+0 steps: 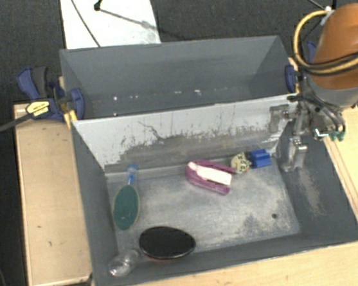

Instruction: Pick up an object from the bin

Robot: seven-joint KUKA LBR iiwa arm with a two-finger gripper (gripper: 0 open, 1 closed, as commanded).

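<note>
Your grey metal bin (251, 204) has sloped walls, and the claw (291, 152) hangs by the right wall, towards the far right corner. It has hold of nothing you can see, and you cannot tell how far it is open. Just beside it, at the floor's far edge, lies a small blue and yellow toy (251, 160), likely the easiest pick. Come straight down, clear of the wall.

The black oval disc (167, 243) and the green oval brush with a blue handle (126, 205) lie close together, near the left wall. The purple and white plastic piece (209, 175) sits near the toy and could crowd the grasp. A small clear lump (121, 264) sits in the near left corner.
</note>
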